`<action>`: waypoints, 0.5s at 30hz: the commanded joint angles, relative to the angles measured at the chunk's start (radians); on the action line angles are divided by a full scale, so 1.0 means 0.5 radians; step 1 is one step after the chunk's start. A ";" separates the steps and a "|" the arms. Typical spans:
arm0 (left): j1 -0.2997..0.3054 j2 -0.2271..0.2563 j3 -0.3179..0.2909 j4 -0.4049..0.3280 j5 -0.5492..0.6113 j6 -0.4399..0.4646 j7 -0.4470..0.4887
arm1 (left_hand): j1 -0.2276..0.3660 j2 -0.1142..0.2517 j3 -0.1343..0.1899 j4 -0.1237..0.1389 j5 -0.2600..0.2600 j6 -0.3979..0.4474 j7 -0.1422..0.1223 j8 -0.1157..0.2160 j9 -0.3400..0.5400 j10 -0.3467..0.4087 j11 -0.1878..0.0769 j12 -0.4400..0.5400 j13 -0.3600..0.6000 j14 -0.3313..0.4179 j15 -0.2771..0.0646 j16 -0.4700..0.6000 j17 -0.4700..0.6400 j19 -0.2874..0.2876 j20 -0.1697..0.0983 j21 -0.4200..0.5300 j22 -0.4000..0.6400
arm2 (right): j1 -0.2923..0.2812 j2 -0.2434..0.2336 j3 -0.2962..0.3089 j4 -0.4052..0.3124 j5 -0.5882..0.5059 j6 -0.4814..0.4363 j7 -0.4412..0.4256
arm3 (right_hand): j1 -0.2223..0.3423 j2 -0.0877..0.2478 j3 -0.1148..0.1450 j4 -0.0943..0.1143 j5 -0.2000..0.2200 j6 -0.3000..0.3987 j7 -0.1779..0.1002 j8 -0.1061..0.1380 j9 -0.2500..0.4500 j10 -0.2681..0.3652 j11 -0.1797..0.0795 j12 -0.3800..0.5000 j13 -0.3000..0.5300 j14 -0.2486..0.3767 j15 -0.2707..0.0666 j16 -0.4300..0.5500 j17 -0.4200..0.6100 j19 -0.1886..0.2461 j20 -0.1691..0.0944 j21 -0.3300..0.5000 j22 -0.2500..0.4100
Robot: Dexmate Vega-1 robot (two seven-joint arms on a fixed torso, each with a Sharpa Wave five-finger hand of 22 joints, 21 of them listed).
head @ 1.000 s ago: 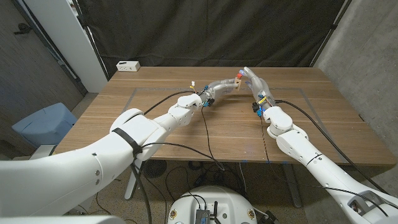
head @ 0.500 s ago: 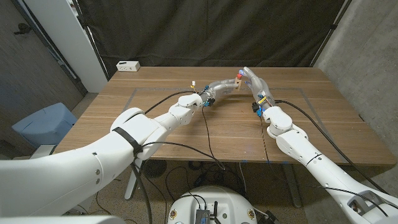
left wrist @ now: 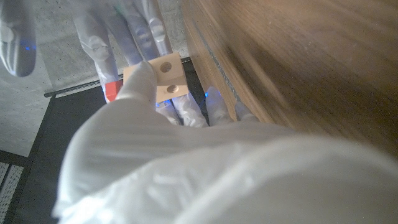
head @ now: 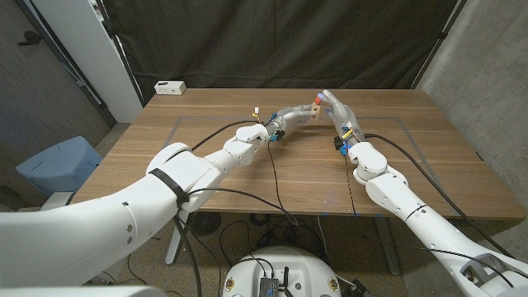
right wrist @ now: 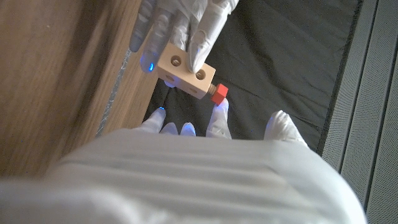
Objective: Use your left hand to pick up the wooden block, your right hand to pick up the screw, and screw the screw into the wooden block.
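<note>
Right wrist view: left hand [right wrist: 180,28] grips the squared wooden block [right wrist: 185,70] (round holes), right hand [right wrist: 205,127] touching the red-headed screw [right wrist: 218,95].

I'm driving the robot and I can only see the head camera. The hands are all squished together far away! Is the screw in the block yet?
Observer: The right wrist view shows the screw sticking out of one end of the wooden block, with its red head clear of the wood.
Operator: Who's holding the block?
Observer: The left hand grips it, with fingers lying across its face.
Operator: Does the block have more holes?
Observer: Yes, two round holes show on the face turned to the wrist cameras, both empty.
Operator: Is my right hand on the screw?
Observer: A fingertip of the right hand touches the red head. I can't tell whether it is pinched.
</note>
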 commanded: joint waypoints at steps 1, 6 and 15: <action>0.020 0.005 -0.005 -0.012 -0.005 -0.050 -0.028 | -0.008 -0.002 0.016 -0.001 0.011 0.017 0.002 0.018 0.012 -0.005 0.010 0.010 0.006 -0.002 -0.125 0.000 0.003 -0.011 -0.005 0.007 0.009 | -0.018 0.002 0.009 -0.004 -0.006 0.023 -0.017 | 0.005 0.022 0.002 -0.011 0.014 0.023 -0.005 -0.002 0.005 -0.003 -0.015 0.009 0.003 -0.002 -0.008 0.018 0.008 0.004 0.004 0.014 0.004; 0.030 0.008 -0.008 -0.017 -0.007 -0.067 -0.041 | -0.007 -0.003 0.017 -0.002 0.011 0.016 0.004 0.017 0.012 -0.005 0.009 0.010 0.006 -0.001 -0.126 0.000 0.002 -0.012 -0.006 0.007 0.008 | -0.022 -0.002 0.019 -0.016 -0.014 0.029 -0.033 | 0.005 0.023 0.003 -0.013 0.015 0.025 0.000 -0.004 0.005 -0.002 -0.015 0.009 0.002 -0.001 -0.010 0.019 0.008 0.006 0.004 0.014 0.004; 0.033 0.009 -0.008 -0.019 -0.005 -0.072 -0.044 | -0.006 -0.002 0.018 -0.003 0.010 0.017 0.004 0.017 0.012 -0.005 0.009 0.010 0.006 -0.001 -0.127 0.001 0.003 -0.011 -0.005 0.008 0.008 | -0.028 -0.007 0.038 -0.034 -0.023 0.036 -0.057 | 0.006 0.027 0.005 -0.017 0.015 0.026 0.001 -0.011 0.005 -0.001 -0.016 0.010 0.002 0.001 -0.010 0.020 0.007 0.009 0.005 0.015 0.004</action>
